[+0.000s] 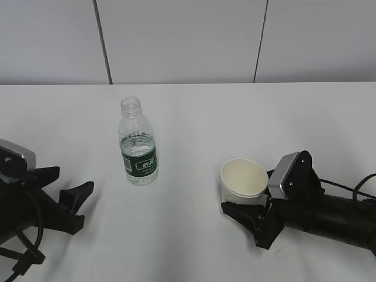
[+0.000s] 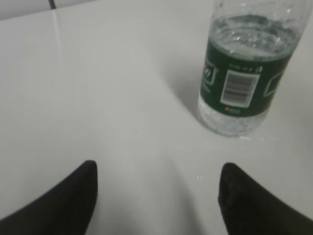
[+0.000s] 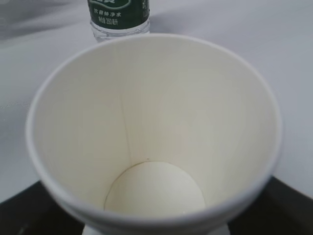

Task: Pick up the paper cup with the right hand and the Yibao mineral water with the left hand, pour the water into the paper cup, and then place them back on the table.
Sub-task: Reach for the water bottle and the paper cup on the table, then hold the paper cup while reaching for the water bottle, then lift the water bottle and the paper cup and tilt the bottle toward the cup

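The right claw (image 1: 249, 210) has its black fingers set on either side of the paper cup (image 1: 243, 181), low on the cup's wall. In the right wrist view the cup (image 3: 154, 127) fills nearly the whole frame, with dark finger edges showing at the bottom corners. The claw appears to be gripping it, though the contact itself is hidden under the cup's body. The left claw (image 1: 73, 202) is spread wide and holds nothing. In the left wrist view its two black fingertips (image 2: 73, 196) stand far apart over bare surface (image 2: 98, 98), with the bottle ahead and off to the right of the gap, well clear of both.

There is one cup, one bottle and two arms.

The cup is plain cream-white, tapered, with a rolled rim. It is tilted toward the camera and its inside looks dry and empty. The Yibao mineral water (image 1: 138, 143) stands upright on the white surface (image 1: 194, 117), left of centre, apart from the cup. It is clear, ribbed and capless, with a dark green label band carrying white print and a barcode. Water (image 2: 254, 34) reaches about to the top of the label.
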Motion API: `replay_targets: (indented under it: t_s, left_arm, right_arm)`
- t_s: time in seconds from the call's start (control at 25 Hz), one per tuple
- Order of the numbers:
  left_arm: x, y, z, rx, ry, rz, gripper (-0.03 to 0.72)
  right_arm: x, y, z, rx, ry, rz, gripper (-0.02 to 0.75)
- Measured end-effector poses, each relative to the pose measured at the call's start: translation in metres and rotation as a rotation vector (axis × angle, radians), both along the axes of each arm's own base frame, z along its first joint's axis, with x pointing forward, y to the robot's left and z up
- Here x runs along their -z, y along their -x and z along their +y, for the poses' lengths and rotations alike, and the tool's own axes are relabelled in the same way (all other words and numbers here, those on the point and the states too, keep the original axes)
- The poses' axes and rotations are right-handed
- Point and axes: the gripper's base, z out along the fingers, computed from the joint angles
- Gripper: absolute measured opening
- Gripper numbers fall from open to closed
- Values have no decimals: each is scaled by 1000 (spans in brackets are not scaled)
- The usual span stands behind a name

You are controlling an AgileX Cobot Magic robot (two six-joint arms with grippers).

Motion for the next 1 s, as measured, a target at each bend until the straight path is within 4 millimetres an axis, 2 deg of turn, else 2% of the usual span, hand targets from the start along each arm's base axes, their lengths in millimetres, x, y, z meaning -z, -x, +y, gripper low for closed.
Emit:
replay_targets:
  t_s: [0.24, 0.6, 1.0]
  left_arm:
    - [6, -22, -22, 154, 40, -13, 480]
    - [16, -55, -45, 290, 82, -39, 480]
    - [24, -90, -62, 346, 135, -61, 480]
  right_arm:
    - [0, 0, 0, 0, 0, 0, 545]
    - [0, 0, 0, 0, -2, -1, 544]
    - [0, 0, 0, 0, -2, -1, 544]
